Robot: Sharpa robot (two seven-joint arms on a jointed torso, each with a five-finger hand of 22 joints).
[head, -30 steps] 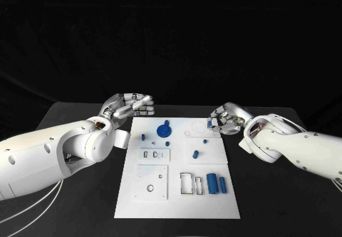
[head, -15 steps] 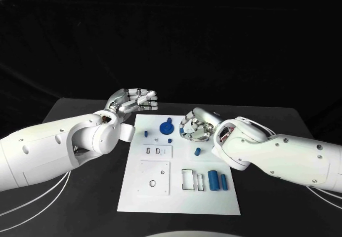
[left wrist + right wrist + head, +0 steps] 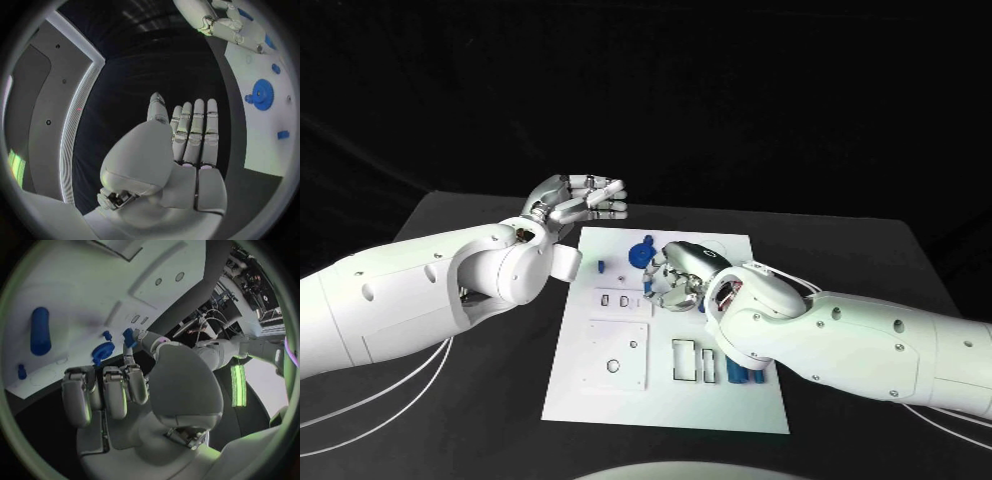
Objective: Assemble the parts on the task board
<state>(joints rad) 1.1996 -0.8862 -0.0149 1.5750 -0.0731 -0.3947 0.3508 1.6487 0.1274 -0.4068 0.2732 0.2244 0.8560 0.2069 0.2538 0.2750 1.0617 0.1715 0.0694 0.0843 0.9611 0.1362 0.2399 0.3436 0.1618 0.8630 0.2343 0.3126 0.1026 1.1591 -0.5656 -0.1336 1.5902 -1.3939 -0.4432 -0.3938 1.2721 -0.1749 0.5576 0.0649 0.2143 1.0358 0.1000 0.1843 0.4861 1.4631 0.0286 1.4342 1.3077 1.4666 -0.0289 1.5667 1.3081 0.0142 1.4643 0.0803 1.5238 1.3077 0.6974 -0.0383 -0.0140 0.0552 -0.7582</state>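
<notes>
The left hand [image 3: 577, 200] is raised off the table beyond the far left corner of the task board [image 3: 596, 395], over the black table [image 3: 473, 420]; in the left wrist view its fingers [image 3: 195, 127] stand straight and close together with the thumb alongside, holding nothing, so it is open and empty; the white task board lies lengthwise in the middle of the table, with rectangular recessed plates and small slots along its near and left parts; a blue gear [image 3: 640, 252] sits near the board's far edge, just left of the right hand, and shows in the left wrist view [image 3: 261, 94] as a toothed disc on the white plate; a small blue peg [image 3: 600, 267] stands to the gear's left; the right hand [image 3: 678, 275] is low over the middle of the board, fingers curled downward; in the right wrist view a small blue piece [image 3: 129, 336] is at the tips of its thumb and a finger, seemingly pinched, with the other fingers [image 3: 115, 390] bent in beside it; a blue cylinder [image 3: 39, 330] lies flat on the board well apart from that hand; near the board's right edge, blue cylindrical parts [image 3: 741, 372] are partly hidden by the right forearm.
</notes>
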